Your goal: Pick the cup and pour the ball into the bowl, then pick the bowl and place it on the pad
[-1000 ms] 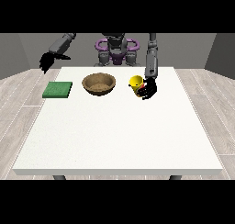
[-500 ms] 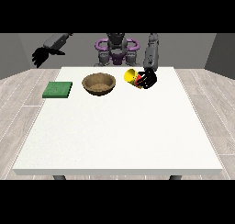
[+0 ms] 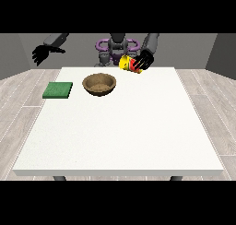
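The hand at the view's right [image 3: 144, 61] is curled round the yellow cup [image 3: 127, 64], held tilted above the desk [image 3: 120, 127], right of the bowl [image 3: 99, 84]. The bowl is empty. The other hand [image 3: 40, 54] hangs with fingers relaxed.

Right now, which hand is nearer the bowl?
The left: the hand at the view's right, curled round the tilted yellow cup, is lifted just beyond the bowl. The hand at the view's left hangs off past the green pad.

A large white rectangular desk [image 3: 120, 136] spreads below and ahead of the fingers. Pale grey wood-plank floor [image 3: 23, 109] surrounds it, with a plain grey wall [image 3: 193, 49] behind.
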Available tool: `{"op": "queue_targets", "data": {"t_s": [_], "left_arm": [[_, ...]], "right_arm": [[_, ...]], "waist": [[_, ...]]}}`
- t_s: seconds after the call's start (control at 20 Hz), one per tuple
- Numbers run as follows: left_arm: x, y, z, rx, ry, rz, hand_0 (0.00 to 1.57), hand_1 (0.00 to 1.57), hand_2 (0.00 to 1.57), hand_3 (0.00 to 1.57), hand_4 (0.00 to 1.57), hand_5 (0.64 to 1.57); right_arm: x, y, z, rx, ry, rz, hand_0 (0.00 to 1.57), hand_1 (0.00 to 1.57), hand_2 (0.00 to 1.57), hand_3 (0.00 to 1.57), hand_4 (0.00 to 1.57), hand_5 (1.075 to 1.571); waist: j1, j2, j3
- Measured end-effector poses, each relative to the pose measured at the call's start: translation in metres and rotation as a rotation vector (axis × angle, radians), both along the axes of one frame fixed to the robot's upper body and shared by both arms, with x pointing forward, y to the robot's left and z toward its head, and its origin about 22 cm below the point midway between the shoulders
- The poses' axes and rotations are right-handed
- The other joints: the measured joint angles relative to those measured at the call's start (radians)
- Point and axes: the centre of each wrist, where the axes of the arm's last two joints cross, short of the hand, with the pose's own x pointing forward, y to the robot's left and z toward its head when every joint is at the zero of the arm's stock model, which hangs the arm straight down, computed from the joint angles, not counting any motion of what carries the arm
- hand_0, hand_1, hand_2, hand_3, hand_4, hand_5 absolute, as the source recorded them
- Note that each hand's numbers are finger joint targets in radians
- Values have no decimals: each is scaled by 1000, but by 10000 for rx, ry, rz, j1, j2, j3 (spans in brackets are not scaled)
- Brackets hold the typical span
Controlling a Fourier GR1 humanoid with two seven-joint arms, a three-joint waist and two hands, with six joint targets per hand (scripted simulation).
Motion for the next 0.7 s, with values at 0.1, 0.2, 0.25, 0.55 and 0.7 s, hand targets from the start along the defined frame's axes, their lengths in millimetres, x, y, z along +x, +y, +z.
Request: {"op": "queue_targets", "data": {"t_s": [0.1,0.2,0.25,0.55,0.7], "left_arm": [[-3,-12,2,331,22,-55,1365,1365,1571,1571,1142,1566],[-9,-26,-2,828,49,-189,1364,1364,1571,1571,1068,1568],[-10,-33,0,1091,42,-281,1346,1346,1571,1571,1048,1569],[-15,-69,11,2720,-122,-694,937,937,1571,1571,910,1571],[-19,-89,21,3449,-329,-806,583,583,1571,1536,881,1571]], "right_arm": [[-7,-8,-4,-17,97,-144,0,0,190,0,0,1555],[-13,-17,-7,-2,243,-315,0,0,0,0,0,1553],[-17,-18,-12,54,284,-430,0,0,0,0,0,1554],[-29,-30,-22,66,492,-782,0,0,0,0,0,1547],[-22,-35,-15,87,410,-748,0,0,0,0,0,1548]], "waist": [[155,-92,-4],[364,-193,-5],[451,-231,-7],[725,-419,-6],[640,-346,-5]]}}
